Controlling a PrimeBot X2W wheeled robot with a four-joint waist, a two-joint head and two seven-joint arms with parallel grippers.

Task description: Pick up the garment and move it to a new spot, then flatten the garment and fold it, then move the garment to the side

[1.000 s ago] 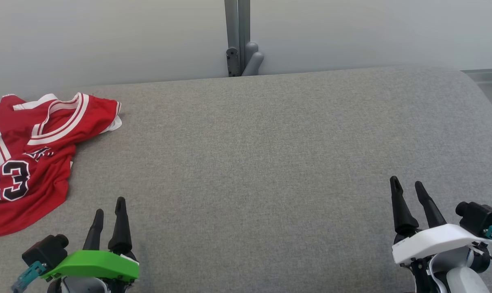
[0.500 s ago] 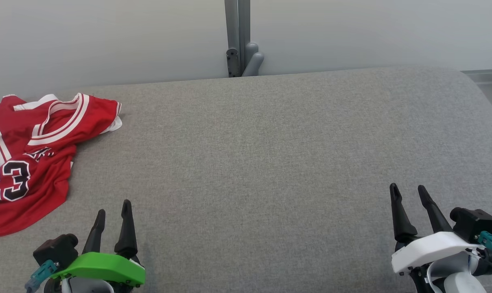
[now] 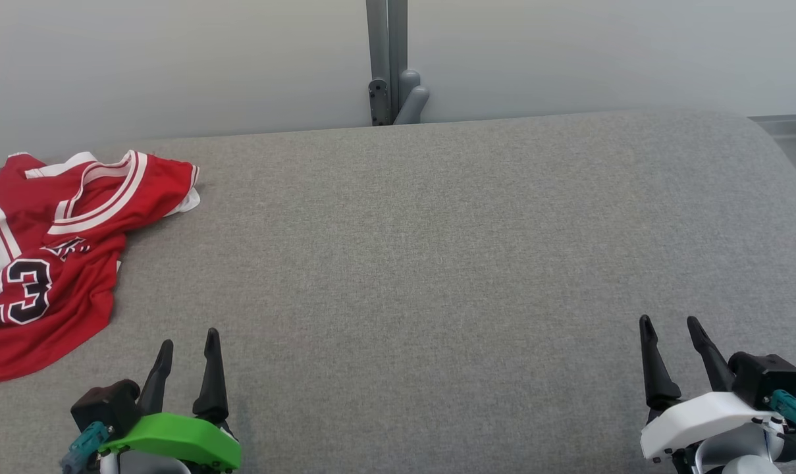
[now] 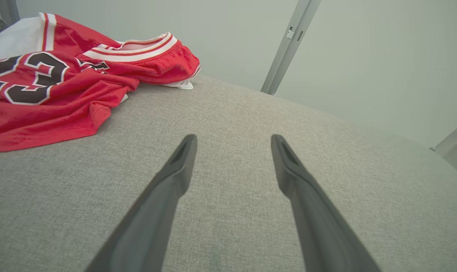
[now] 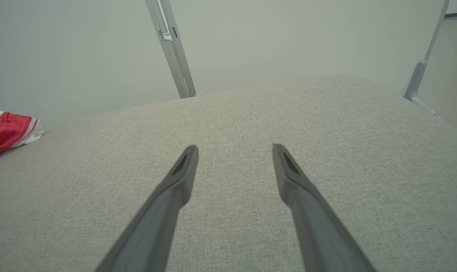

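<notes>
Well, from the head view, the red jersey point(image 3: 49, 263) lay crumpled at the far left of the grey fabric surface point(image 3: 424, 263), its white-trimmed collar towards the back edge and a black number 23 showing on the front. Part of it ran off the left side of the picture. The left gripper point(image 3: 189, 337), under its green cover, sat at the lower left with its two dark fingers spread and nothing between them, near the jersey's lower hem but not touching it. The right gripper point(image 3: 669, 320), under a white cover, sat at the lower right, fingers likewise apart and holding nothing, well away from the garment. A grey post point(image 3: 388, 59) stood against the pale wall behind the surface.

Through the left wrist view, the left gripper point(image 4: 234, 138) stood wide open over bare fabric point(image 4: 326, 158). The red jersey point(image 4: 62, 98) was heaped up and to the left of the fingertips, clear of them, its hem bunched and the collar rising at the back.

Through the right wrist view, the right gripper point(image 5: 235, 147) was spread just as wide above the bare surface point(image 5: 326, 124). A small corner of the red jersey point(image 5: 5, 130) peeked in at the far left edge, well apart from the fingers, and the grey post point(image 5: 173, 49) leaned across the wall beyond.
</notes>
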